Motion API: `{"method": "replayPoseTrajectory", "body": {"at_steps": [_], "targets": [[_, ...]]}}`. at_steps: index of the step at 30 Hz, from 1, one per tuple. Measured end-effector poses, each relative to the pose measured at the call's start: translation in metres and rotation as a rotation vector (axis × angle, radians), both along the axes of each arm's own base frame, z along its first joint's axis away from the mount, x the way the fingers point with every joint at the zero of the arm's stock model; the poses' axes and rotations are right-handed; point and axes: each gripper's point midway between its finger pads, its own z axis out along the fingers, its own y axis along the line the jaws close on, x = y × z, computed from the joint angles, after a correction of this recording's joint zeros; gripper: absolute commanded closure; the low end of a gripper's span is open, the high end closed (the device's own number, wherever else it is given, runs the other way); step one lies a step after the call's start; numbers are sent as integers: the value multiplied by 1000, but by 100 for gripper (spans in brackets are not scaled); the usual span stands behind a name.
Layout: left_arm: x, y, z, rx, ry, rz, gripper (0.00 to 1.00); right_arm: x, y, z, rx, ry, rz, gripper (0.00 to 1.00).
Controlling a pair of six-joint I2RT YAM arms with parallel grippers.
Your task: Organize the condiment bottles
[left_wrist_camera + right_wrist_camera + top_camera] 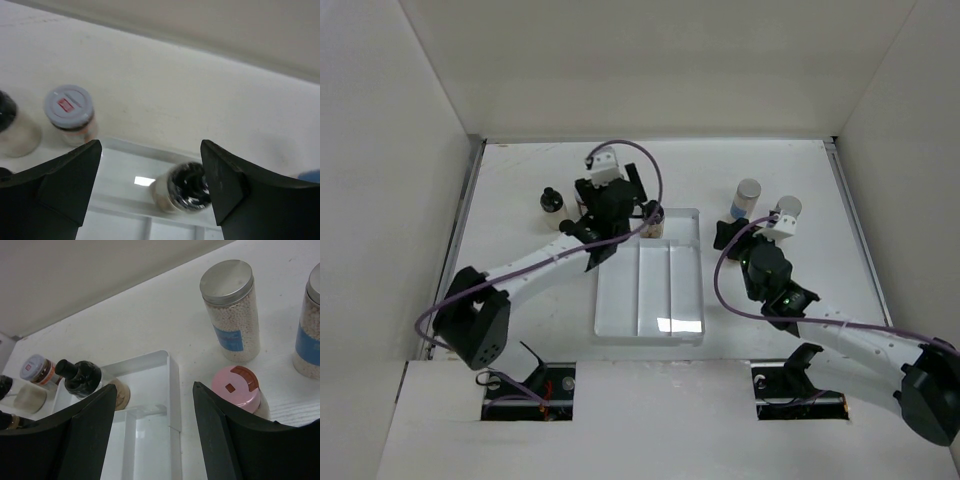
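Pink-lidded bottle point(235, 384) shows only in the right wrist view; both arms' jaws gape empty.

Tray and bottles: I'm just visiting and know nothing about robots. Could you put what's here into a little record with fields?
tray: white, four compartments, mid-table
in tray: one black-capped bottle, far end
left of tray: small grey-lidded jar, dark bottle
right of tray: two tall jars, pink-lidded jar
left claw: open, by the black-capped bottle
right claw: open, empty
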Motion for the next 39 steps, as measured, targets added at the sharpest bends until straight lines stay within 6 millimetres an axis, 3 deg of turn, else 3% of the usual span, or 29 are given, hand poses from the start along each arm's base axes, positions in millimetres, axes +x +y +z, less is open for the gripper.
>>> {"method": "replayPoseTrajectory", "body": {"at_steps": [3,5,11,16,20,29,39], "targets": [[7,46,22,-24,-20,94,24,1,1,-3,-7,8,4,31],[7,72,25,-31,-19,146,27,1,2,-5,-10,13,7,31],[-17,133,3,-4,40,252,31,1,5,-9,-18,22,16,31],[-22,173,-13,12,82,350,31,2,6,-12,-23,31,24,30],[-19,184,-22,26,111,379,31,2,8,-13,-24,33,31,30],[6,187,-67,74,236,384,27,1,10,-14,-26,35,38,30],[34,188,-90,71,302,367,26,1,20,-31,-61,76,67,30]]}}
